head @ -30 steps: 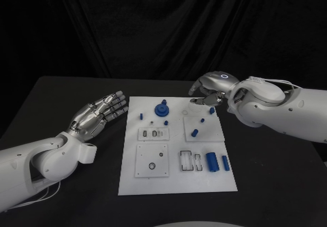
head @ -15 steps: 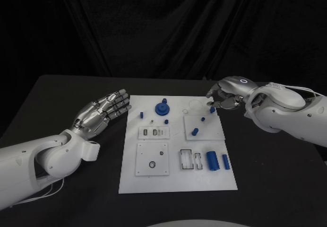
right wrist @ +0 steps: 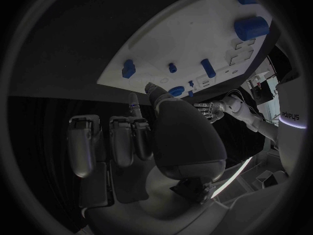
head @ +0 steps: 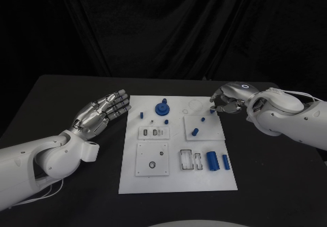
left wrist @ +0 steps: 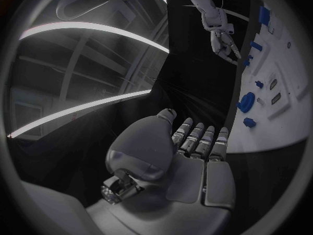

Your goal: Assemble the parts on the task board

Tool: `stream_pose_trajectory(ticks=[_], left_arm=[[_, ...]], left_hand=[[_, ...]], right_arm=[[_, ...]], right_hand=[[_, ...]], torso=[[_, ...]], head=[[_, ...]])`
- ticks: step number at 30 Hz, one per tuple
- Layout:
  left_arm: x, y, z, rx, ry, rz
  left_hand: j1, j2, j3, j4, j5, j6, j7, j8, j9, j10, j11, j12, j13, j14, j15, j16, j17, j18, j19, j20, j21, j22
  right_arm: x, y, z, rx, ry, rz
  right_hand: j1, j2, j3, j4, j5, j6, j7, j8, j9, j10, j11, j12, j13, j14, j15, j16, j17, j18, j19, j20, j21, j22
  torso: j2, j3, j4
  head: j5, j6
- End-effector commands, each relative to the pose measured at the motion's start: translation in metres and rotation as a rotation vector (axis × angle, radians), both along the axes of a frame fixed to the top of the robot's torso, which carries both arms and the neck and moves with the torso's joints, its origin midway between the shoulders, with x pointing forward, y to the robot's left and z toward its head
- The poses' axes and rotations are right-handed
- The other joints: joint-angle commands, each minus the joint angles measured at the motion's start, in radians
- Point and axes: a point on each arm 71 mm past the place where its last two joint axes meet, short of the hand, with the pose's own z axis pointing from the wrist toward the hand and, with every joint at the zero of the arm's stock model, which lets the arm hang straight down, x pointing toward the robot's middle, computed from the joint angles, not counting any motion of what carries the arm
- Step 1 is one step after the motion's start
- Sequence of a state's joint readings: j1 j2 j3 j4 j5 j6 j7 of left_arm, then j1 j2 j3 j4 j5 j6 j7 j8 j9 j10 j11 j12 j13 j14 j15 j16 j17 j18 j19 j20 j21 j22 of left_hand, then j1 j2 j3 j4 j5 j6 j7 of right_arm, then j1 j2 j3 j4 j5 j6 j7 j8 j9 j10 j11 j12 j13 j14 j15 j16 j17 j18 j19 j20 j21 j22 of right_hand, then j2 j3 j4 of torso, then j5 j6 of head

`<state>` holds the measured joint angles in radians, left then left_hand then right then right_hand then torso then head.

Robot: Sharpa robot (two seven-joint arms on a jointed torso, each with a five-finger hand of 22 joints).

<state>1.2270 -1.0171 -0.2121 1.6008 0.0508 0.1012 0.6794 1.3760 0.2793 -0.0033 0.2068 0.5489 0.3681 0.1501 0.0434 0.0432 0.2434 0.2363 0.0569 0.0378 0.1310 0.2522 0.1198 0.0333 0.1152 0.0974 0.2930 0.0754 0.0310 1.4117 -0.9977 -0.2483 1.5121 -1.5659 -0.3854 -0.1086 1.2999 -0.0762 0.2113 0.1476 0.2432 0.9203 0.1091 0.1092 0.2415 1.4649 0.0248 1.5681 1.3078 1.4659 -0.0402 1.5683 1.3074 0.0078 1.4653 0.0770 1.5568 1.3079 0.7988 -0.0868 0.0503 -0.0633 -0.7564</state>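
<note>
The white task board (head: 177, 184) lies in the middle of the black table. In its far half stand a blue round part with a knob (head: 162, 109) and several small blue pegs, one (head: 212, 110) at the far right edge. Two blue cylinders (head: 212, 161) lie near the right edge. My right hand (head: 228, 99) hovers at the board's far right corner, fingers curled in and holding nothing, close to that peg. My left hand (head: 102, 111) is spread flat beside the board's left edge. The right wrist view shows the right hand (right wrist: 150, 141) above the board (right wrist: 195, 42).
Two small white square plates (head: 154, 133) (head: 152, 160) sit on the board's left half, another (head: 203, 127) on its right half, and rectangular slots (head: 186, 160) lie beside the cylinders. Black table surrounds the board, with a dark curtain behind.
My right hand has drawn back to the right, from over the board's far edge to its far right corner. The left hand has barely moved.
</note>
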Motion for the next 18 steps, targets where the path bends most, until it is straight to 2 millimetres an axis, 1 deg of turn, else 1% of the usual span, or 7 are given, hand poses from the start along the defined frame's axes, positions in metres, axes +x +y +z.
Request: stream_pose_trajectory(ticks=[1, 5, 8, 10, 11, 12, 18], left_arm=[[-0.0019, 0.0012, 0.0081, -0.087, -0.096, 0.016], [-0.0019, 0.0009, 0.008, -0.088, -0.097, 0.015], [-0.0017, 0.001, 0.0077, -0.087, -0.095, 0.014], [-0.0017, 0.0012, 0.0076, -0.087, -0.095, 0.015], [-0.0016, 0.0013, 0.0075, -0.086, -0.095, 0.015], [-0.0016, 0.0015, 0.0075, -0.086, -0.094, 0.015], [-0.0013, 0.0017, 0.007, -0.084, -0.092, 0.015]], left_hand=[[-0.003, -0.006, 0.009, 0.0, 0.005, 0.011, 0.026, 0.004, 0.002, 0.009, 0.001, 0.005, 0.001, 0.007, 0.001, 0.006, 0.001, -0.008, 0.009, 0.002, 0.008, 0.002], [-0.004, -0.006, 0.01, 0.0, 0.006, 0.012, 0.026, 0.005, 0.002, 0.01, 0.002, 0.006, 0.001, 0.008, 0.001, 0.007, 0.001, -0.008, 0.01, 0.002, 0.009, 0.002], [-0.004, -0.006, 0.01, 0.0, 0.006, 0.012, 0.026, 0.005, 0.002, 0.01, 0.002, 0.006, 0.001, 0.008, 0.001, 0.007, 0.001, -0.008, 0.01, 0.002, 0.009, 0.002], [-0.004, -0.006, 0.011, -0.001, 0.006, 0.011, 0.026, 0.005, 0.002, 0.01, 0.003, 0.006, 0.001, 0.008, 0.001, 0.007, 0.001, -0.008, 0.01, 0.002, 0.009, 0.002], [-0.004, -0.006, 0.011, -0.001, 0.006, 0.011, 0.026, 0.005, 0.002, 0.01, 0.003, 0.006, 0.001, 0.008, 0.001, 0.007, 0.001, -0.008, 0.01, 0.002, 0.009, 0.002], [-0.004, -0.006, 0.011, -0.001, 0.006, 0.011, 0.026, 0.005, 0.002, 0.01, 0.003, 0.006, 0.001, 0.008, 0.001, 0.007, 0.001, -0.008, 0.01, 0.002, 0.009, 0.002], [-0.004, -0.006, 0.011, -0.001, 0.006, 0.009, 0.026, 0.004, 0.002, 0.009, 0.003, 0.006, 0.001, 0.008, 0.001, 0.007, 0.001, -0.009, 0.01, 0.002, 0.009, 0.002]], right_arm=[[-0.0001, -0.0034, -0.0054, -0.008, 0.018, -0.022], [0.0005, -0.0057, -0.0092, -0.011, 0.023, -0.029], [0.0011, -0.0075, -0.0108, -0.011, 0.022, -0.034], [0.0015, -0.0088, -0.0115, -0.01, 0.019, -0.038], [0.0016, -0.0092, -0.0117, -0.01, 0.018, -0.039], [0.0017, -0.0096, -0.0118, -0.01, 0.018, -0.041], [0.0025, -0.0107, -0.0133, -0.015, 0.025, -0.049]], right_hand=[[0.007, -0.006, -0.002, 0.008, -0.005, -0.009, -0.002, -0.008, -0.003, 0.106, -0.009, 0.003, 0.263, 0.105, -0.006, 0.003, 0.263, -0.003, 0.094, -0.01, 0.0, 0.253], [0.012, -0.007, -0.004, 0.011, -0.006, -0.018, -0.003, -0.014, -0.007, 0.106, -0.01, 0.003, 0.263, 0.105, -0.007, 0.003, 0.263, -0.002, 0.094, -0.011, -0.001, 0.253], [0.021, -0.009, -0.008, 0.015, -0.007, -0.044, -0.008, -0.029, -0.017, 0.106, -0.015, 0.003, 0.263, 0.105, -0.01, 0.003, 0.263, -0.002, 0.093, -0.014, -0.001, 0.253], [0.028, -0.011, -0.014, 0.019, -0.009, -0.082, -0.013, -0.044, -0.031, 0.106, -0.019, 0.003, 0.263, 0.105, -0.014, 0.003, 0.263, -0.002, 0.093, -0.017, -0.001, 0.253], [0.029, -0.012, -0.015, 0.02, -0.009, -0.087, -0.014, -0.045, -0.033, 0.106, -0.02, 0.003, 0.263, 0.105, -0.015, 0.003, 0.263, -0.002, 0.093, -0.018, -0.002, 0.252], [0.034, -0.013, -0.019, 0.023, -0.013, -0.114, -0.022, -0.047, -0.043, 0.106, -0.026, 0.003, 0.263, 0.105, -0.019, 0.003, 0.263, -0.002, 0.093, -0.021, -0.001, 0.253], [0.036, -0.016, -0.026, 0.029, -0.023, -0.129, -0.023, -0.045, -0.051, 0.106, -0.029, 0.003, 0.263, 0.105, -0.022, 0.003, 0.263, -0.002, 0.092, -0.025, -0.003, 0.252]], torso=[[0.0, 0.0005, 0.0005], [-0.001, 0.0006, 0.0008], [-0.001, 0.0007, 0.0001], [-0.001, 0.0006, -0.0015], [-0.001, 0.0005, -0.0018], [-0.001, 0.0002, -0.0014], [-0.001, 0.0004, -0.0003]], head=[[-0.002, 0.001], [-0.001, -0.001], [0.0, -0.004], [0.003, -0.004], [0.004, -0.005], [0.003, -0.005], [0.0, -0.007]])
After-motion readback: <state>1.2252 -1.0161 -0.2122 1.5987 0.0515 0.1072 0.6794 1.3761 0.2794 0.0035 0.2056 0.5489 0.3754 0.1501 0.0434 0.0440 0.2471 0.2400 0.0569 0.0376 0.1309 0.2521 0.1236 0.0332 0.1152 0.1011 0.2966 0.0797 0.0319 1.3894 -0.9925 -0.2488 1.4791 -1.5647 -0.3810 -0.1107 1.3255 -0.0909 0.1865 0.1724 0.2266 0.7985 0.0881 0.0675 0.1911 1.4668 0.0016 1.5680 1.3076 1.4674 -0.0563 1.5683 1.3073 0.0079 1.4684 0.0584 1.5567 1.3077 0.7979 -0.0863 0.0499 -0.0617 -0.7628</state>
